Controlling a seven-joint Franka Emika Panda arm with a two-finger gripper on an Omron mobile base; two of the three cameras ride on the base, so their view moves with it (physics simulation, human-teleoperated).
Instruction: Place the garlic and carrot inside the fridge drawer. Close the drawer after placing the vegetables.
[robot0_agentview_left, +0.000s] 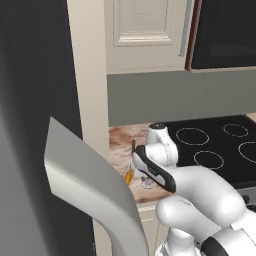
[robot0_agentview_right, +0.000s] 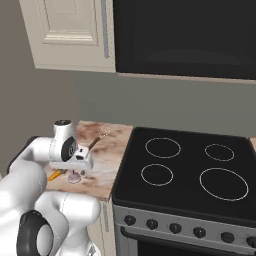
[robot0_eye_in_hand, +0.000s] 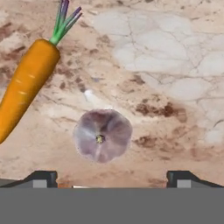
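Dark fridge door (robot0_agentview_left: 30, 125) filling the left of the left base view, with a pale grey handle (robot0_agentview_left: 90, 185) slanting across it. Black glass cooktop (robot0_agentview_right: 185, 172) with four ringed burners, knobs along its front. Marbled brown-and-cream counter (robot0_agentview_right: 107, 150) wedged between fridge and cooktop. Cream wall cabinet (robot0_agentview_right: 70, 32) above. Gripper (robot0_eye_in_hand: 112, 177) poised over the counter, pointing down, jaws spread wide, nothing between them. Carrot (robot0_eye_in_hand: 26, 87) flat on the counter, green top pointing away from the fingertips (robot0_eye_in_hand: 41, 178). Garlic (robot0_eye_in_hand: 102, 135) just beside the carrot, apart from it, centred between the two tips, stem end facing up.
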